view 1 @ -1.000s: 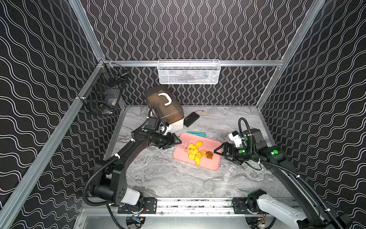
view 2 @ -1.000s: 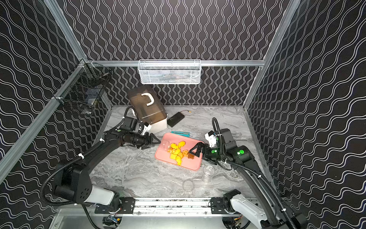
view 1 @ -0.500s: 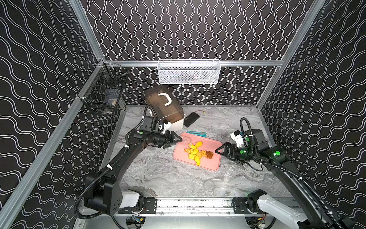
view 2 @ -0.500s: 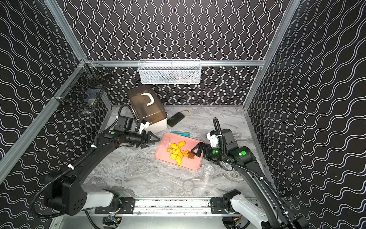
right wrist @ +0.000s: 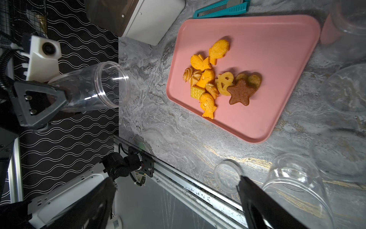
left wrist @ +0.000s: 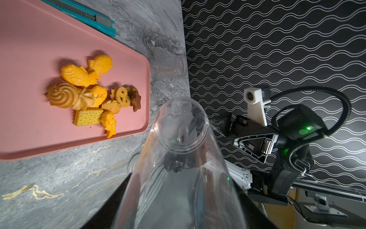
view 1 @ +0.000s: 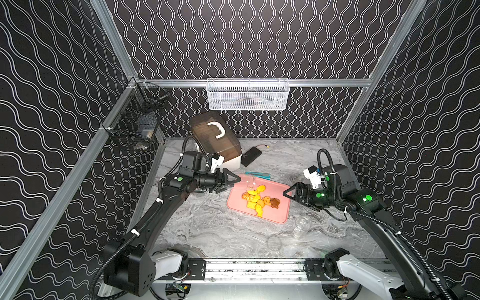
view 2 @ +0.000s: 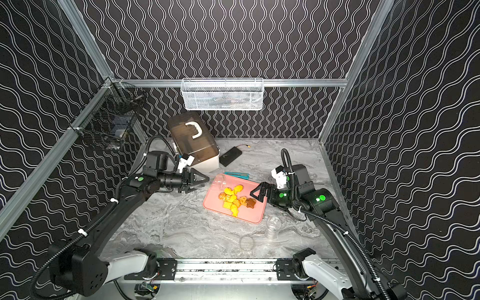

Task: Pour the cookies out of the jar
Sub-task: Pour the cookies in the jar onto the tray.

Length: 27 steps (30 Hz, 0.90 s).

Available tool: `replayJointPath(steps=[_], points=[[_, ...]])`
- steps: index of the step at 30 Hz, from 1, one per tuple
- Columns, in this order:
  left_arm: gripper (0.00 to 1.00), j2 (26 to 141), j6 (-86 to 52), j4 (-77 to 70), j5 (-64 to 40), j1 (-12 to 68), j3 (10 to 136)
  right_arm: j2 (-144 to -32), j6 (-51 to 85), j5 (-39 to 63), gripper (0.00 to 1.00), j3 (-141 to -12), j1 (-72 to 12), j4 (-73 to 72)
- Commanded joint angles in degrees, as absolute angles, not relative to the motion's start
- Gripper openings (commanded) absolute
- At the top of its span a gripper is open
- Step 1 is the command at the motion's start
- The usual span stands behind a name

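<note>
The cookies (view 1: 259,201) lie heaped on the pink tray (view 1: 279,217), so your pour looks done; your left end effector (view 1: 232,183) clamps the empty, tipped jar (view 1: 248,181) by the tray's corner, and your right end effector (view 1: 289,197) is spread apart, empty.

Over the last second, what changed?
The left gripper, shut on the empty jar, mainly rose, with only a little sideways movement. Nothing was grabbed or released. The cookies and the tray stayed put, and the open right gripper rose slightly.

Probably a lab: aluminium-framed enclosure (view 1: 324,82).
</note>
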State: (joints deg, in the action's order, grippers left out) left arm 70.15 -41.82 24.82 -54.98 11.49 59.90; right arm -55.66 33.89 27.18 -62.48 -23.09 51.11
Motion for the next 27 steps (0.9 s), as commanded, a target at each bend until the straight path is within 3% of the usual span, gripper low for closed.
replayJointPath(steps=[1,13,27], points=[[0.56,68.73,-45.92,19.46,-57.93,11.43,59.29,-56.07,34.56,29.06,1.00,-63.58,-23.04,51.39],[0.56,63.65,-59.98,2.99,-61.25,11.42,53.51,-57.34,37.45,36.60,1.00,-66.56,-23.09,47.56],[0.57,60.30,-84.53,-28.19,-65.37,11.43,43.59,-57.23,51.92,53.55,1.00,-58.80,-23.09,21.86]])
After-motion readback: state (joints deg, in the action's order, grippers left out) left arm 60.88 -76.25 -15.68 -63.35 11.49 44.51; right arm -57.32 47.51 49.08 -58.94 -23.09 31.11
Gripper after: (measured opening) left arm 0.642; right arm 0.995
